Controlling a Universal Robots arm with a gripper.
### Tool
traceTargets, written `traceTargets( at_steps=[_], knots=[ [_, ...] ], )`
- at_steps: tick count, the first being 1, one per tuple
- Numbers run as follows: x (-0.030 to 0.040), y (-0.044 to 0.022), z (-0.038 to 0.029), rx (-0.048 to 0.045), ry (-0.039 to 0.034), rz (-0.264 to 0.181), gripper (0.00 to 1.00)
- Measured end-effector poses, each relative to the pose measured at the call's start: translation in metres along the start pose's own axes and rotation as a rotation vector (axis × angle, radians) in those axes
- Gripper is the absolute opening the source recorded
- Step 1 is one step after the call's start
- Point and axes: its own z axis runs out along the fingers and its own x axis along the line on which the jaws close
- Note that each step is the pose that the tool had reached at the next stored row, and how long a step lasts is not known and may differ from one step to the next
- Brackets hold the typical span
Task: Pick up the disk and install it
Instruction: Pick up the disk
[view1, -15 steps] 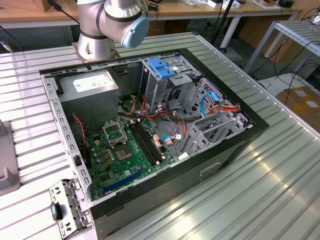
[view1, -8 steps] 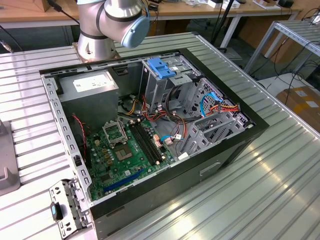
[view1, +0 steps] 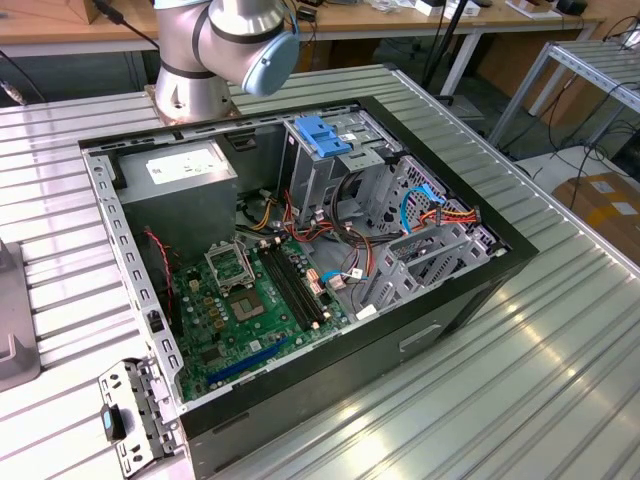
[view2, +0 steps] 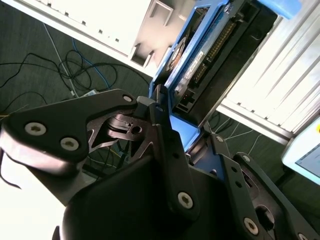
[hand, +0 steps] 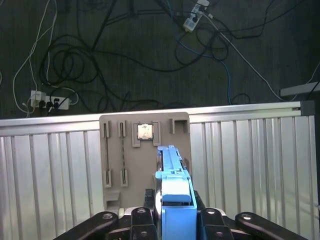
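Observation:
The disk (hand: 173, 186) is a dark drive in a bright blue carrier, seen edge-on in the first wrist view. My gripper (hand: 173, 212) is shut on it, a black finger pressing each side. In the second wrist view the disk (view2: 200, 55) shows its dark underside and connector row, stretching away from the gripper (view2: 186, 136). The disk hangs over a beige fixture plate (hand: 112, 150) on the ribbed table. In the exterior view the open computer case (view1: 470, 290) lies on its side, with an arm joint (view1: 225, 40) behind it.
The beige plate carries slots and a small square chip (hand: 145, 131). Inside the case are a motherboard (view1: 250, 300), a grey box with a white label (view1: 180, 170) and a light-blue latch on a metal cage (view1: 325, 135). Cables and power strips (hand: 47, 102) lie on the floor past the table edge.

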Motion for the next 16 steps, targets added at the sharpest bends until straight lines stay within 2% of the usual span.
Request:
traceTargets(
  at_steps=[16],
  knots=[
    [-0.0005,-0.0074,0.0,0.0001,0.0,0.0,0.37]
  ],
)
